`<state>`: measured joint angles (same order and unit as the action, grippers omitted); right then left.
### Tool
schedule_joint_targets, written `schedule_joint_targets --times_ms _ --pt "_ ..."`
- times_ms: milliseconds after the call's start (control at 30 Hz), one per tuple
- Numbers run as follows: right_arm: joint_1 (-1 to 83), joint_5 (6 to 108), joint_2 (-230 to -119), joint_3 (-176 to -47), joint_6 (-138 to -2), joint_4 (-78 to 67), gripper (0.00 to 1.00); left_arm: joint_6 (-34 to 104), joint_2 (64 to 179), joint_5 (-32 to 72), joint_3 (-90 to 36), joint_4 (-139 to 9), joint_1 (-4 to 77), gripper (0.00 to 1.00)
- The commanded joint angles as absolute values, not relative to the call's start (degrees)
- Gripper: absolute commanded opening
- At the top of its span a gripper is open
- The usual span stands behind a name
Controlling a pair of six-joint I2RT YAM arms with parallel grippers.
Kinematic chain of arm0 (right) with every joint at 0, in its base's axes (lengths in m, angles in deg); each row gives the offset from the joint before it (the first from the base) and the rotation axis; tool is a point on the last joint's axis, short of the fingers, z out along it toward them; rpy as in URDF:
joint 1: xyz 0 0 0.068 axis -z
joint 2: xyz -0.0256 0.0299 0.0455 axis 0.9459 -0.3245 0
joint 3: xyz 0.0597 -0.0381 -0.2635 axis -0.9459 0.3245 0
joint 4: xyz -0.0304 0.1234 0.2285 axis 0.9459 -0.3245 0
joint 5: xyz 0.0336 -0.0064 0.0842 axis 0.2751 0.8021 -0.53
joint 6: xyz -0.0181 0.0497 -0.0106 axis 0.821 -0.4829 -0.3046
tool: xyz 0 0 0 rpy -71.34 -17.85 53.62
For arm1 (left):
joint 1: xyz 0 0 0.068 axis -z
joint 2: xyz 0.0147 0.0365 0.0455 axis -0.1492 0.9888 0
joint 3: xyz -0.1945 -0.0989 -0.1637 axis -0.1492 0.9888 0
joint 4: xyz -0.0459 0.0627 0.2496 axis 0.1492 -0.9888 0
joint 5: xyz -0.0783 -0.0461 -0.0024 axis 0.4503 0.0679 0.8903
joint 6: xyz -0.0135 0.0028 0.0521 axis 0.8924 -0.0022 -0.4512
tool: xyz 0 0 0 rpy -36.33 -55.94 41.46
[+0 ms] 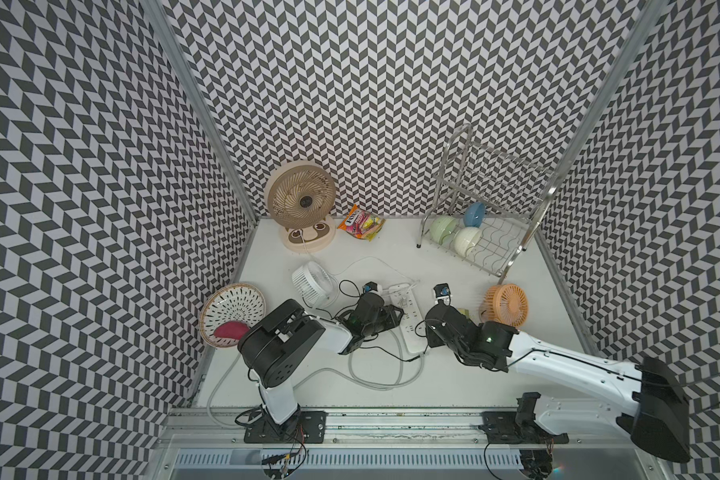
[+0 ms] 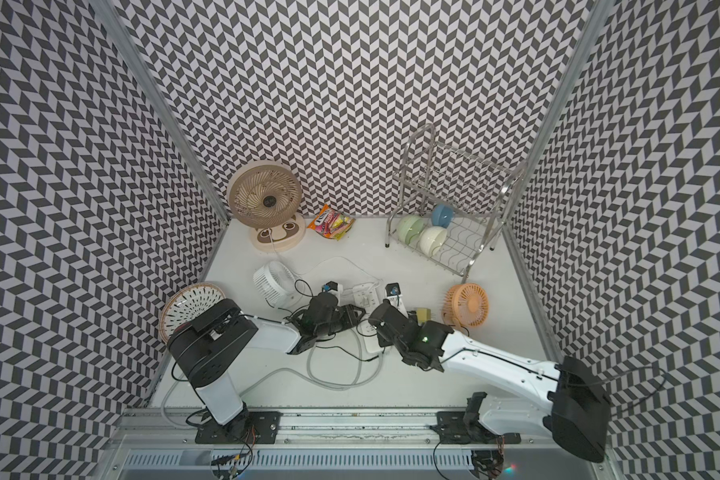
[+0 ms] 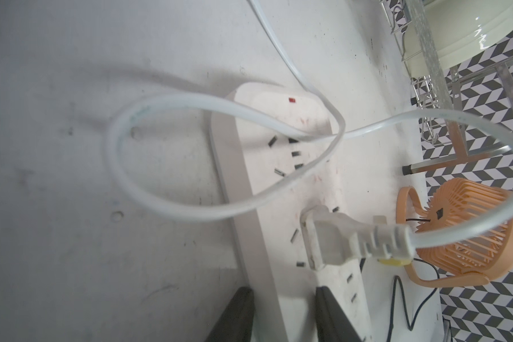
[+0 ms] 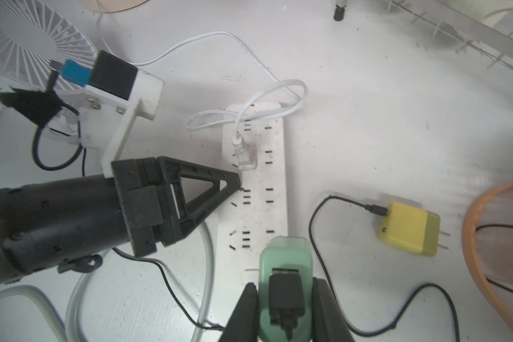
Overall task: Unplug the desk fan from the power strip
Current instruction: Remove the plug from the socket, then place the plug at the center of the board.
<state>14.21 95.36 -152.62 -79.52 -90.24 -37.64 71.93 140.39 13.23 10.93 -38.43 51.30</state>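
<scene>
Power strip (image 4: pixel 274 183) lies near the middle of the table (image 1: pixel 454 386), between the two arms. Held above its near end is a green adapter (image 4: pixel 283 257) with a black plug in its back. The right pincer (image 4: pixel 285 284) is closed on it, one finger against each side.

Further along, a white plug (image 4: pixel 245 158) stands in a socket, and its thin white cord (image 4: pixel 267 97) loops across the strip's far end. The left pincer (image 3: pixel 282 293) is set at the strip's long edge close to that plug. Its jaws are narrowly apart, one finger beside the edge and one over the top face, gripping nothing.

A thick grey cord (image 1: pixel 375 376) coils on the table off the strip's near end. Near the strip a yellow adapter (image 4: pixel 409 232) lies loose, prongs bare, with a black lead running from it.

In a top view, an orange fan (image 1: pixel 506 305) stands beyond it and a white fan (image 1: pixel 312 280) on the opposite side. A beige fan (image 1: pixel 301 199), a snack bag (image 1: pixel 360 222) and a dish rack (image 1: pixel 495 257) line the back, and a woven basket (image 1: pixel 231 307) sits by the left wall.
</scene>
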Motion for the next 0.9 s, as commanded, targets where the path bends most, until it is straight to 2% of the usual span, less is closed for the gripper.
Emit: schedule_joint_targets --times_ms 0,267,433,533,667,767,867 --pt "14.47 96.41 -146.13 -75.99 -97.06 -36.93 0.14 70.00 145.65 11.42 14.58 -58.17 51.54 0.38" --pt "14.47 76.47 -143.27 -67.68 -102.26 -35.43 0.14 69.64 145.25 12.25 13.58 -58.02 51.80 0.39" --pt "14.49 68.97 -144.46 -63.42 -103.10 -32.73 0.15 69.55 145.12 12.63 13.11 -57.83 52.06 0.39" --pt "14.65 68.34 -143.67 -61.49 -104.34 -32.53 0.19 69.65 144.76 12.61 13.22 -57.74 52.05 0.40" --pt "14.94 72.43 -140.63 -59.76 -107.63 -35.66 0.54 69.91 144.20 12.61 13.34 -57.47 52.12 0.40" --pt "14.98 76.99 -138.53 -60.40 -110.02 -40.30 0.68 70.04 143.95 12.61 13.30 -57.38 52.09 0.40" --pt "15.02 82.31 -136.49 -61.99 -111.84 -44.13 0.72 70.16 143.83 12.70 13.23 -57.23 52.20 0.40"
